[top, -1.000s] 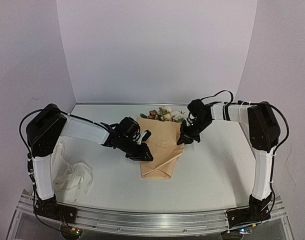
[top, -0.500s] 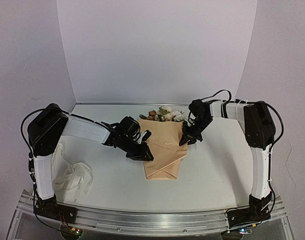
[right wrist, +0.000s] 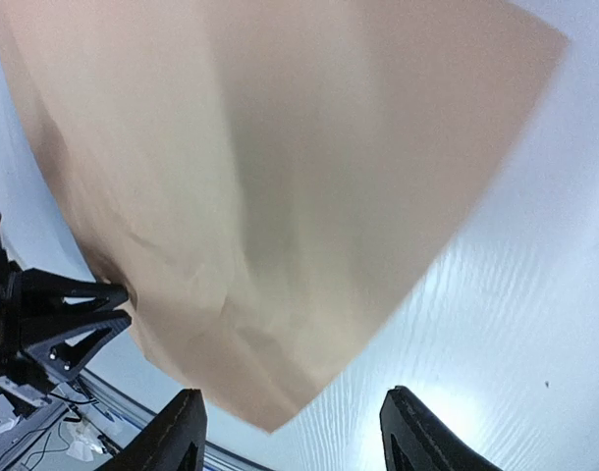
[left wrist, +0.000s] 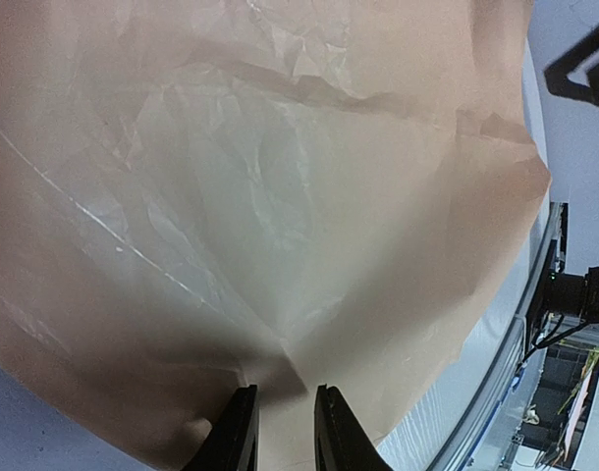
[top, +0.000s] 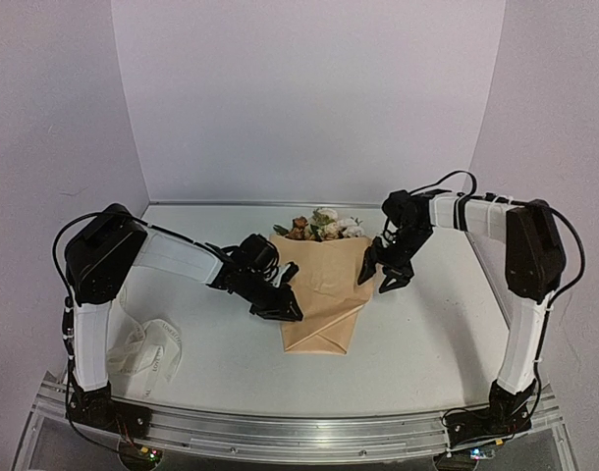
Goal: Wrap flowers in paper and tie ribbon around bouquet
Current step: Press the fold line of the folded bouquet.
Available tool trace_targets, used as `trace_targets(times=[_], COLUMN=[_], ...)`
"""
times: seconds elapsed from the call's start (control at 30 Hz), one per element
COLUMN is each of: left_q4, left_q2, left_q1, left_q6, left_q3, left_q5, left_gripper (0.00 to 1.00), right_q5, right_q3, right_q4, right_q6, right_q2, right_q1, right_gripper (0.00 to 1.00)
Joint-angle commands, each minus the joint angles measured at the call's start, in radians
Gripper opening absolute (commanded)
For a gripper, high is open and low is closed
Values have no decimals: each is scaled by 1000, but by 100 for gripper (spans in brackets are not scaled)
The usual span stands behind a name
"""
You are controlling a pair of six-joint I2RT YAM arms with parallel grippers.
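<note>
- Two arms flank the bouquet [top: 319, 309], which lies mid-desk [top: 427, 334] with its pointed end toward the arm bases and the flowers [top: 324, 226] showing at the far, wide end
- The paper [top: 329, 280] is folded over into a cone, so the wrapping looks all but finished, and the tying is not yet begun
- The left fingers [left wrist: 237, 432] are nearly together, with the paper's left edge pinched between them low on the cone; I judge this grip is what holds the overlap down
- The right fingers [right wrist: 177, 437] are spread wide and grasp nothing; they hover just beside the cone's right edge, and the wrist view shows the paper's corner between them but not gripped
- The ribbon [top: 142, 348] lies in a loose heap on the desk by the left arm's base, well apart from the bouquet and untouched
- Step in hand, as I read it: settling the last fold before turning to the ribbon
- The next move calls for bringing the ribbon across to the cone's narrow part; the free arm is the right one but the heap is on the left, so it needs either a long reach or a change of hands on the paper
- Risk: creased kraft paper may spring open once released, so one arm should pin the fold while the other fetches
</note>
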Motion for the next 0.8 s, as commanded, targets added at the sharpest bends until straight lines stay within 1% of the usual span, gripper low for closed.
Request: trace_targets(times=[0.0,0.13,0.23,0.33,0.4,0.5,0.63,0.77], left_q4=[36,41,41,33,24,16,13,12], left_q2=[6,4,-2,-14,-24,-33,-43,-60], left_q1=[1,0,-1,0,0,0,1,1], left_q6=[-10,-12,-10,0,7,16,18,15], left_q3=[38,38,33,27,26,24,18,3], left_q5=[17,27,31,31,31,30,30,39], left_gripper=[22,22,22,22,22,22,23,23], right_q5=[26,7,-31,-64,-93,-107,-111,-92], right_q3=[-80,-91,-53,-15,-19,-49,-83,-116], right_q4=[-36,-5,35,64,110,185,237,258], right_q6=[38,71,109,137,173,219,254,257], right_q2=[-150,-167,-120,-56,-24,2,34,56], right_q1=[45,107,140,158,160,169,178,180], right_gripper=[60,48,39,33,30,28,25,23])
